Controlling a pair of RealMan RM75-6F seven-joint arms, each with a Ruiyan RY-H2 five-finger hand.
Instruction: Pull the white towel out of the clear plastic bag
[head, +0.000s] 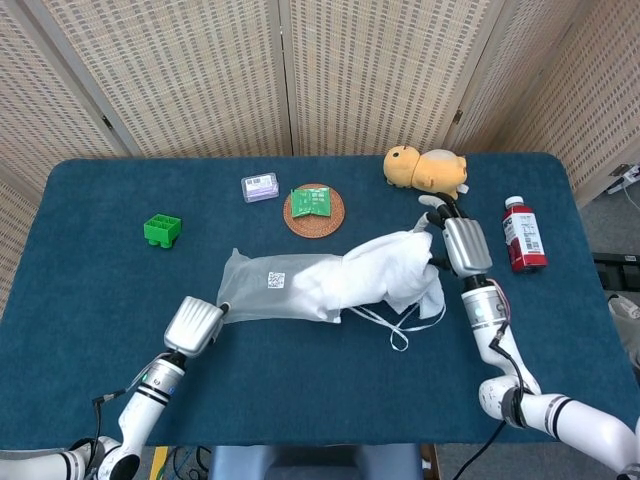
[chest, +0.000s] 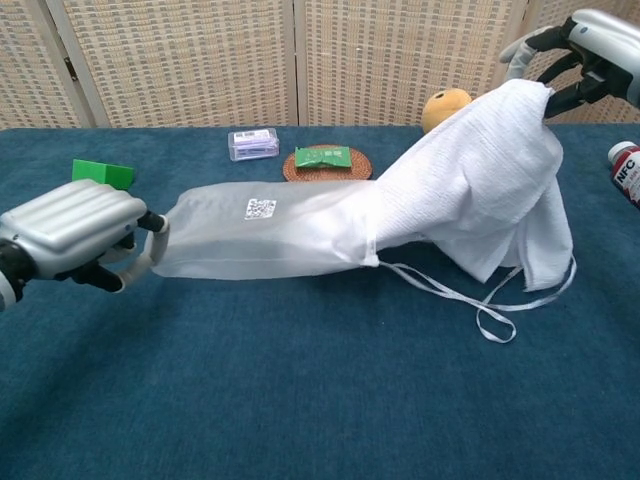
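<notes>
Left hand pinches the closed end of the clear plastic bag, right hand grips the white towel, about half out above the surface. Risk, I'd guess: the towel's tail snags at the drawstring mouth, or the bag slips from that thin pinch.

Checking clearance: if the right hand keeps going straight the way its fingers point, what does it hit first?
Probably the yellow plush toy. The right hand, holding the white towel, points toward the table's far edge, with the toy just beyond its fingertips; height clearance is unclear.
</notes>
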